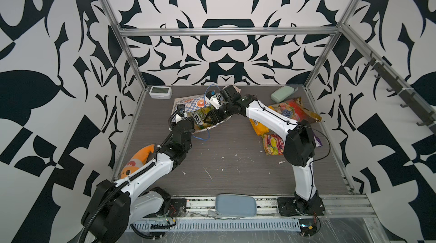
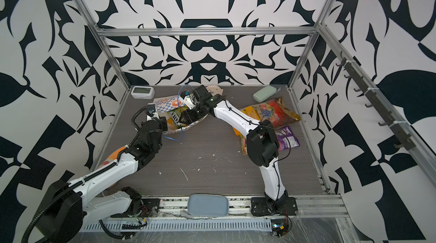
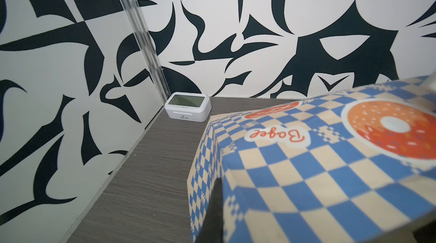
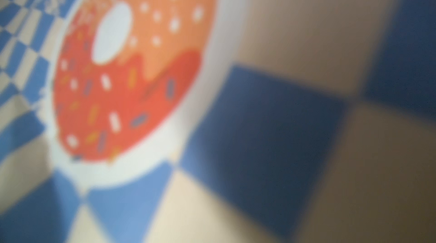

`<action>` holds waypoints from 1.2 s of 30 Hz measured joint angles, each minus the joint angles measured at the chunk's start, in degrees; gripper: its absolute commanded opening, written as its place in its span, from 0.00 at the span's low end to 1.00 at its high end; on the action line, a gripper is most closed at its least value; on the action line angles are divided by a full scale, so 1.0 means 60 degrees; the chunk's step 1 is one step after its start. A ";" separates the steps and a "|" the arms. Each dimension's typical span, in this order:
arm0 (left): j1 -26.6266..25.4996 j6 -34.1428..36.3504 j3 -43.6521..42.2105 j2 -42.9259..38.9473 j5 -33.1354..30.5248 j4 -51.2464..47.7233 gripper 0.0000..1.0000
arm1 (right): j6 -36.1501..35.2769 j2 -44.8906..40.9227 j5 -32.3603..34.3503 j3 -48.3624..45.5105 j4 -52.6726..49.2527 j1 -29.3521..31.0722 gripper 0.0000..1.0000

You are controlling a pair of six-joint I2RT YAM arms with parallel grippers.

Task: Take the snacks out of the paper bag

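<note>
Paper bag [image 1: 186, 102] laid on side at back of tabletop [image 1: 236, 171]. Mouth edge pinched by closed left fingers [image 3: 213, 211], likely to keep it open. Green-yellow packet [image 1: 203, 114] seen in mouth, right fingers [image 1: 213, 117] placed over it; width and grip cannot be told. Other packets [image 1: 259, 127] spread at right.

Tabletop [image 1: 236, 173]: grey wood-grain, flecked with white scuffs.
Far left corner: small white device [image 1: 160, 92].
Far middle: paper bag [image 1: 186, 102] lying on its side.
Far right: mint green case [image 1: 282, 94], just beside it the clear candy pack [image 1: 292, 109].
Right side: yellow-orange packet [image 1: 258, 127], pink-orange packet [image 1: 273, 143] and purple packet [image 2: 289, 139], close together.
Left edge: orange plush fish [image 1: 136, 159].
</note>
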 measured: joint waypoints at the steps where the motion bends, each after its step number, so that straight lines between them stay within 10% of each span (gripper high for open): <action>1: 0.0000 -0.0015 0.0000 0.0000 0.0029 0.0004 0.00 | 0.0062 0.0000 -0.0280 0.0113 -0.0219 0.0000 0.67; 14: 0.0000 -0.0182 -0.0004 -0.0047 0.0324 -0.0153 0.00 | -0.1388 -0.1260 -0.2466 0.0288 -0.2710 0.0029 0.68; 18: 0.0000 -0.0240 0.0004 -0.0047 0.0423 -0.0222 0.00 | -0.2098 -0.1774 -0.2783 -0.0036 -0.3071 0.0033 0.47; 21: 0.0000 -0.0277 0.0007 -0.0047 0.0474 -0.0237 0.00 | -0.2473 -0.1636 -0.2860 -0.0146 -0.3333 0.0066 0.04; 23: 0.0000 -0.0302 0.0007 -0.0087 0.0586 -0.0262 0.00 | -0.2433 -0.1464 -0.2736 -0.0313 -0.3275 0.0120 0.00; 36: 0.0007 -0.0441 0.0036 -0.0710 0.1373 -0.1118 0.00 | -0.0146 -0.3319 -0.0863 -0.3377 0.2295 0.0776 0.00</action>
